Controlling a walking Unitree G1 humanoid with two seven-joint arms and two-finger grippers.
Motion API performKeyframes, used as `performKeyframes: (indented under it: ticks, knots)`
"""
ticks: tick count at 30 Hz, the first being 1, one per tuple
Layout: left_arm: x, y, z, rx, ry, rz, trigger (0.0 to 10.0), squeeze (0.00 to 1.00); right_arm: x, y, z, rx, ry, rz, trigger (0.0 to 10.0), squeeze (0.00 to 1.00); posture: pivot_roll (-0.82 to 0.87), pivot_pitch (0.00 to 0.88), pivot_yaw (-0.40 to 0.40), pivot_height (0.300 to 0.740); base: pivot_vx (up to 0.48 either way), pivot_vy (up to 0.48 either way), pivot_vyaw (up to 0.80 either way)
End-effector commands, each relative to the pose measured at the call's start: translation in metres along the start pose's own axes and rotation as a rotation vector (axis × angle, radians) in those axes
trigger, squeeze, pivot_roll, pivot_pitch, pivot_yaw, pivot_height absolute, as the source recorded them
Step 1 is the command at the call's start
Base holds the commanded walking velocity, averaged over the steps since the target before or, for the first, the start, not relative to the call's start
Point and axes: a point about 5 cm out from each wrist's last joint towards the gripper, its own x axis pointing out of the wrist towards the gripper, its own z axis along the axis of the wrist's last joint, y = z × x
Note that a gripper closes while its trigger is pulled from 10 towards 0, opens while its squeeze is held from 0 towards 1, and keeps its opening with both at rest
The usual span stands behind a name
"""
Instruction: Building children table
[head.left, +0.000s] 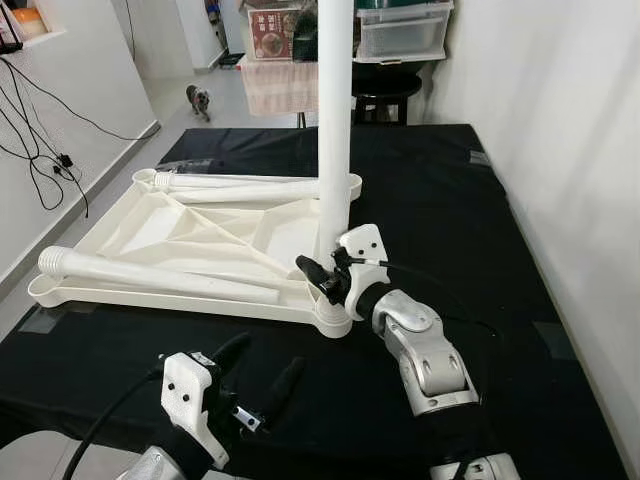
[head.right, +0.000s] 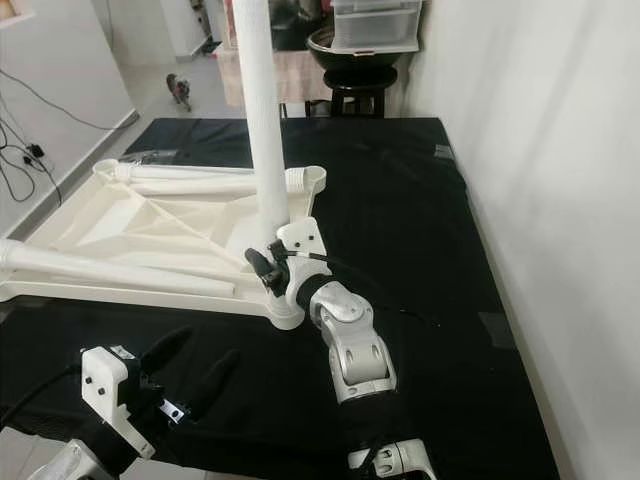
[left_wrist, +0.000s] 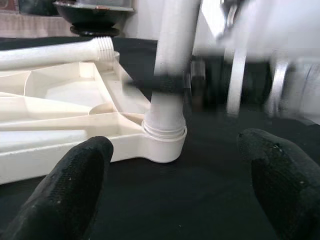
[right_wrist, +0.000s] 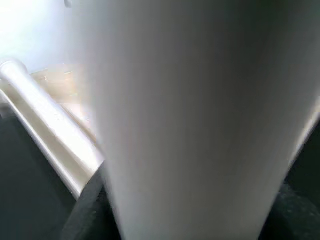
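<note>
The white children's tabletop (head.left: 150, 225) lies upside down on a black mat (head.left: 450, 200). One white leg (head.left: 335, 120) stands upright in its near right corner socket (left_wrist: 162, 145). My right gripper (head.left: 328, 278) is shut on this leg just above the socket; the leg (right_wrist: 200, 120) looms close in the right wrist view. Three loose legs lie flat on the tabletop, one along the near edge (head.left: 150, 275) and two along the far edge (head.left: 240, 185). My left gripper (head.left: 270, 352) hovers open over the mat in front of the socket, holding nothing.
A white wall runs along the right side of the mat. Behind the mat stand a black stool (head.left: 385, 90) and clear storage boxes (head.left: 405, 30). A small animal (head.left: 198, 100) is on the floor at the back left. Cables (head.left: 40, 150) hang by the left wall.
</note>
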Motion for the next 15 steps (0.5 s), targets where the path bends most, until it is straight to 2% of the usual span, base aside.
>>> performKeyframes:
  ticks: [1,2,3,4,6,7,8,9,12,13,15]
  knots:
    - [-0.002,0.003,-0.004,0.007,0.024,0.013,10.0,0.00,0.000,0.000,-0.012,0.043,0.048,0.022,10.0,1.00,0.03,0.088,0.043,0.740,0.000,0.000,0.00]
    - [-0.001,0.003,-0.004,0.006,0.025,0.011,10.0,0.00,0.002,0.001,0.000,0.051,-0.008,0.101,10.0,1.00,0.03,0.087,0.043,0.740,0.000,0.000,0.00]
    - [-0.001,0.003,-0.004,0.006,0.025,0.011,10.0,0.00,0.002,0.001,0.000,0.051,-0.008,0.101,10.0,1.00,0.03,0.087,0.043,0.740,0.000,0.000,0.00]
    - [-0.001,0.003,-0.004,0.004,0.027,0.009,10.0,0.00,0.002,0.003,0.010,0.055,-0.043,0.135,10.0,1.00,0.03,0.087,0.043,0.740,0.000,0.000,0.00]
    - [0.001,0.002,-0.005,-0.003,0.030,-0.001,10.0,0.00,0.001,0.000,0.031,0.022,-0.112,0.339,10.0,1.00,0.03,0.071,0.039,0.740,0.000,0.000,0.00]
    - [0.002,0.002,-0.006,-0.005,0.031,-0.004,10.0,0.00,-0.001,-0.004,0.038,-0.032,-0.127,0.446,10.0,0.18,0.03,0.071,0.039,0.740,0.000,0.000,0.00]
    - [0.002,0.002,-0.006,-0.006,0.031,-0.005,10.0,0.00,-0.002,-0.009,0.043,-0.082,-0.125,0.551,10.0,0.00,0.03,0.069,0.035,0.740,0.000,0.000,0.00]
    - [0.003,0.002,-0.007,-0.007,0.030,-0.006,10.0,0.00,-0.003,-0.013,0.046,-0.112,-0.117,0.605,10.0,0.00,0.03,0.067,0.034,0.740,0.000,0.000,0.00]
    - [0.003,0.002,-0.007,-0.005,0.029,-0.002,10.0,0.00,-0.002,-0.017,0.050,-0.157,-0.103,0.669,10.0,0.00,0.03,0.066,0.032,0.740,0.000,0.000,0.00]
    - [0.003,0.002,-0.007,-0.005,0.029,-0.002,10.0,0.00,-0.002,-0.017,0.050,-0.157,-0.103,0.669,10.0,0.00,0.03,0.066,0.032,0.740,0.000,0.000,0.00]
    - [0.003,0.002,-0.007,-0.003,0.027,0.003,10.0,0.00,0.001,-0.018,0.056,-0.161,-0.109,0.748,10.0,0.00,0.04,0.059,0.024,0.740,0.000,0.000,0.00]
